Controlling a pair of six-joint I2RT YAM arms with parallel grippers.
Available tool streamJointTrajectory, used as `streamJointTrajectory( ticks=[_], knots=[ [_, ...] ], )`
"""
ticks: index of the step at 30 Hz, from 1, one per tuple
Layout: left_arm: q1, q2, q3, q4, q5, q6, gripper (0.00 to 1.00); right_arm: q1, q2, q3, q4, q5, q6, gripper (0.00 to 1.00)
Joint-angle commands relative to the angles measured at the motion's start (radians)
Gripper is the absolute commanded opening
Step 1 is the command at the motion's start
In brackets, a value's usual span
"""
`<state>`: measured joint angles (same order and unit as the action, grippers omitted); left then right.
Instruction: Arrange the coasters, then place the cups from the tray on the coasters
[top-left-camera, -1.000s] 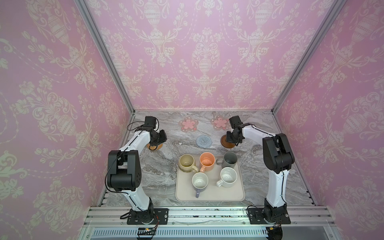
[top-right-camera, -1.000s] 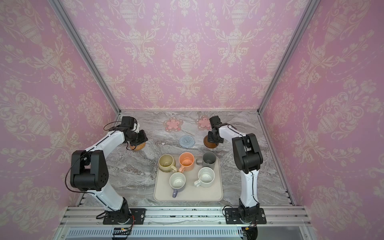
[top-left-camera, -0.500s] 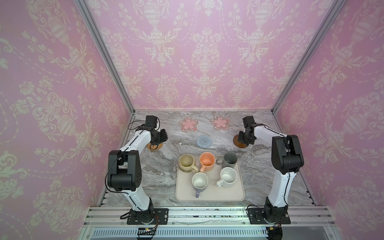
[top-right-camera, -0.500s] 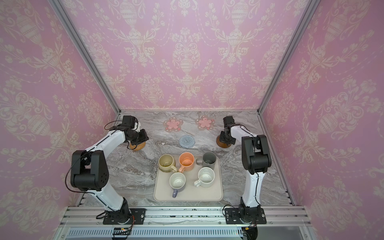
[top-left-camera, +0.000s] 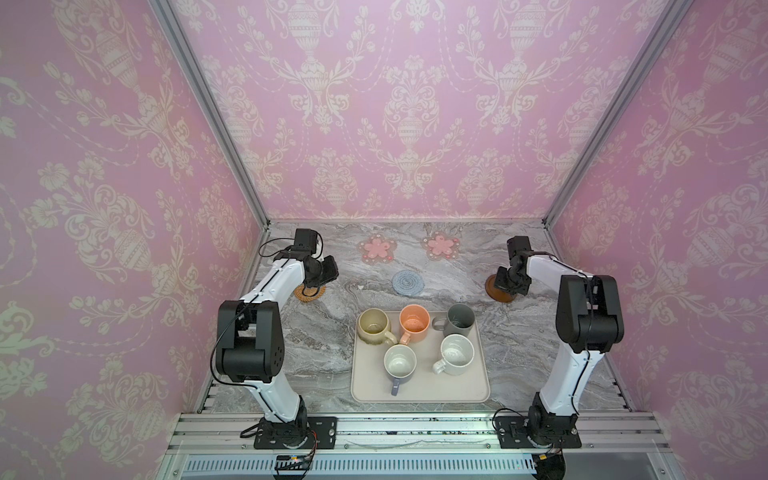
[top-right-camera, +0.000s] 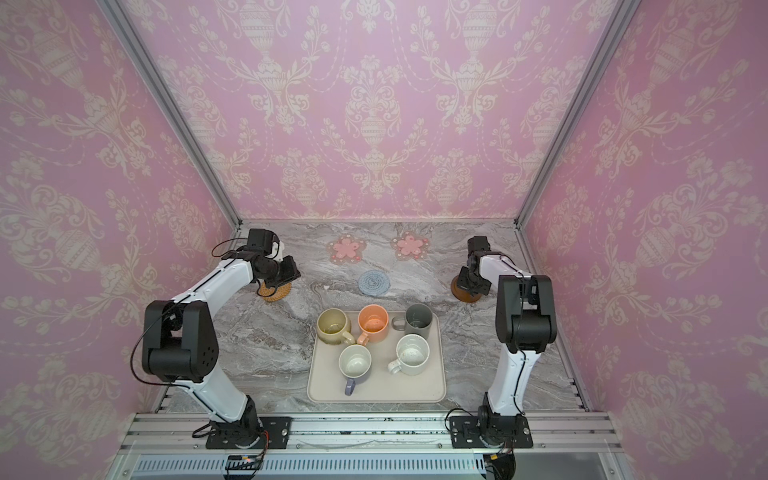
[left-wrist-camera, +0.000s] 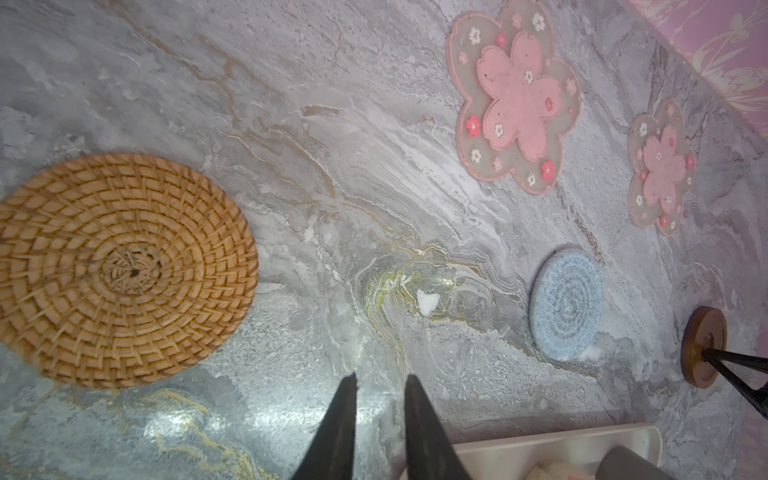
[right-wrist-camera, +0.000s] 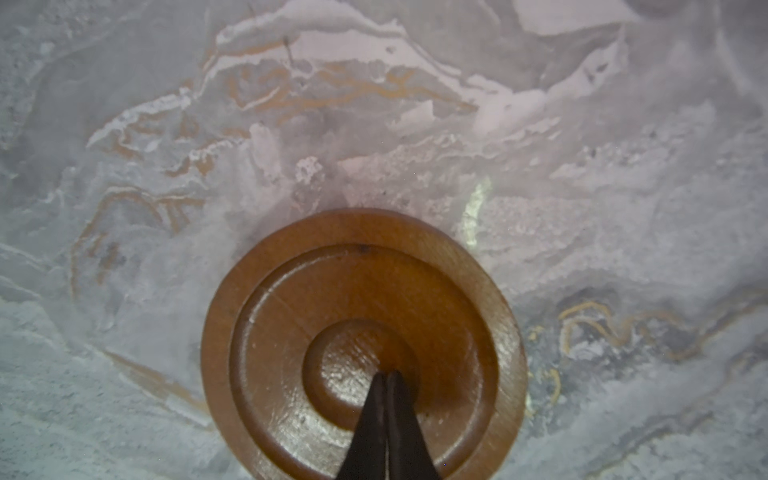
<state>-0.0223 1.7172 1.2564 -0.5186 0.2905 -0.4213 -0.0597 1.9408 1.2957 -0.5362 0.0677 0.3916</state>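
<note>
Coaster (right-wrist-camera: 291, 291) of brown wood gleams, concentrically grooved.

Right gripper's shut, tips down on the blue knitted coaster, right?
No. The right gripper is shut, but its tips are on the wooden coaster, not the knitted coaster, which lies untouched mid-table. The right wrist view shows it.
</note>
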Motion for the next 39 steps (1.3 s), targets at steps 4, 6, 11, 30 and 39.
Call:
streamJointTrajectory(
  ticks=[4, 6, 11, 30, 39],
  knots=[
    [-0.029, 0.037, 0.053, -0.016, 0.006, -0.018, 0.24, -0.007, -0.016, -0.04, -0.03, -0.013, -0.026, 0.07],
    [-0.036, 0.041, 0.063, -0.02, 0.002, -0.019, 0.24, -0.007, -0.018, -0.038, -0.036, 0.009, -0.037, 0.08],
    [-0.042, 0.042, 0.071, -0.023, -0.001, -0.019, 0.24, -0.021, -0.016, -0.034, -0.051, 0.039, -0.062, 0.08],
    [-0.104, 0.109, 0.16, -0.029, 0.013, -0.031, 0.24, 0.009, -0.104, -0.023, -0.01, -0.159, -0.028, 0.17],
    [-0.115, 0.111, 0.173, -0.035, 0.013, -0.03, 0.24, 0.008, -0.056, -0.03, -0.016, -0.124, -0.041, 0.15]
  ],
)
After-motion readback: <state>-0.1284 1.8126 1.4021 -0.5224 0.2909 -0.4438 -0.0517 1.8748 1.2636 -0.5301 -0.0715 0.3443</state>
